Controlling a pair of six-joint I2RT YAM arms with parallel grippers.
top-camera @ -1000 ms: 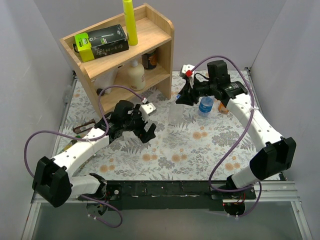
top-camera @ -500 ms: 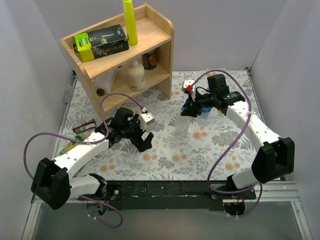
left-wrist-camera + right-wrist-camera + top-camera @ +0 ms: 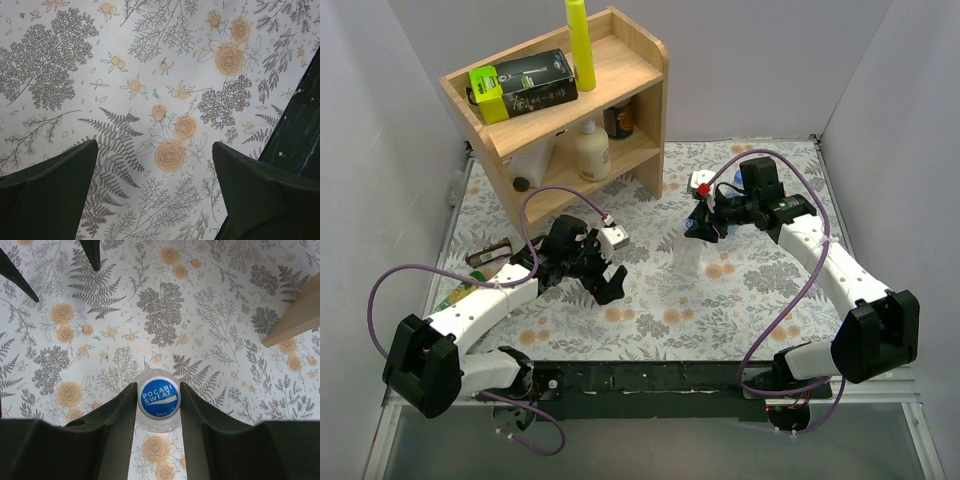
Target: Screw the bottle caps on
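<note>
My right gripper [image 3: 158,389] is opening around the blue cap [image 3: 158,397], which reads "POCARI SWEAT". The cap sits on the mouth of the clear unlabelled bottle [image 3: 159,425], seen from straight above. In the top view the right gripper [image 3: 701,228] hangs over this upright bottle [image 3: 686,257] at mid-table. My left gripper [image 3: 154,146] is open and empty over the floral mat, left of the bottle in the top view [image 3: 609,280]. The right arm covers most of the blue-label bottle.
A wooden shelf [image 3: 620,70] stands at the back left with a yellow tube [image 3: 581,40], a green and black box [image 3: 520,85] and a cream lotion bottle [image 3: 590,150]. Its corner shows in the right wrist view [image 3: 300,315]. Small items lie at the mat's left edge [image 3: 485,256].
My right gripper has moved down and slightly nearer, over the clear bottle. My left gripper drew back slightly, then stayed still.
</note>
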